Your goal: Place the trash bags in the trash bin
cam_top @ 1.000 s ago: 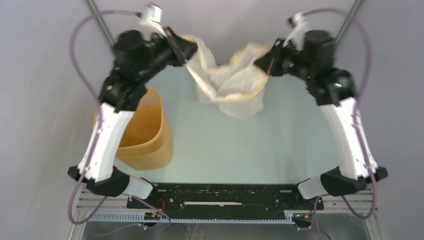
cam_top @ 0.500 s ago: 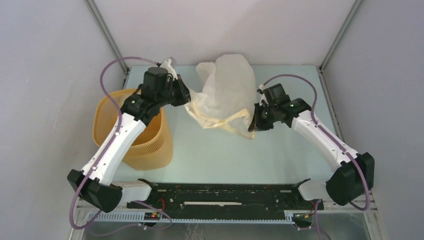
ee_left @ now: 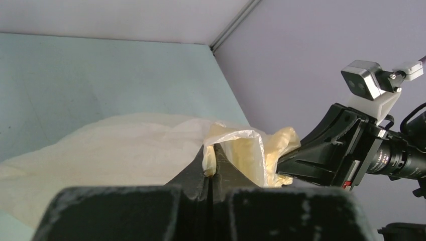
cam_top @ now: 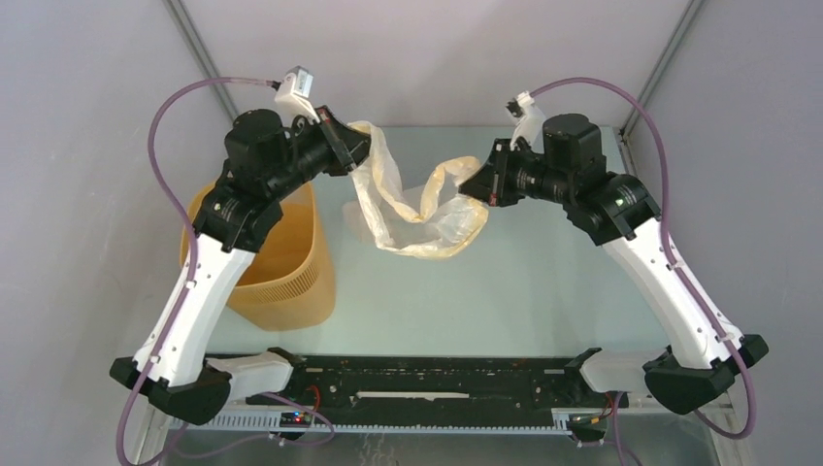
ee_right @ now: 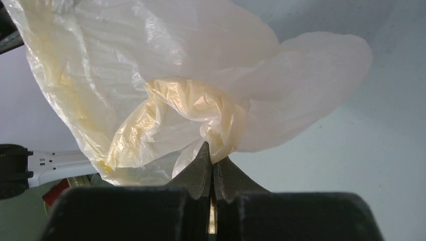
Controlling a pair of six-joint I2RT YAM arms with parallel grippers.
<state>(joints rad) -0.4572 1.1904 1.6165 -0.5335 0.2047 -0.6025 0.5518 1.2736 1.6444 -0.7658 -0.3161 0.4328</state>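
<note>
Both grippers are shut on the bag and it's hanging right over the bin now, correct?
Not over the bin. The top view shows the bag hanging over the table, to the bin's right. The left gripper and right gripper are both shut on it.

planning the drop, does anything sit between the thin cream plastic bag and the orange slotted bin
No loose object lies between the thin cream plastic bag and the orange slotted plastic bin. From above, only the left arm itself crosses over the bin's mouth.
</note>
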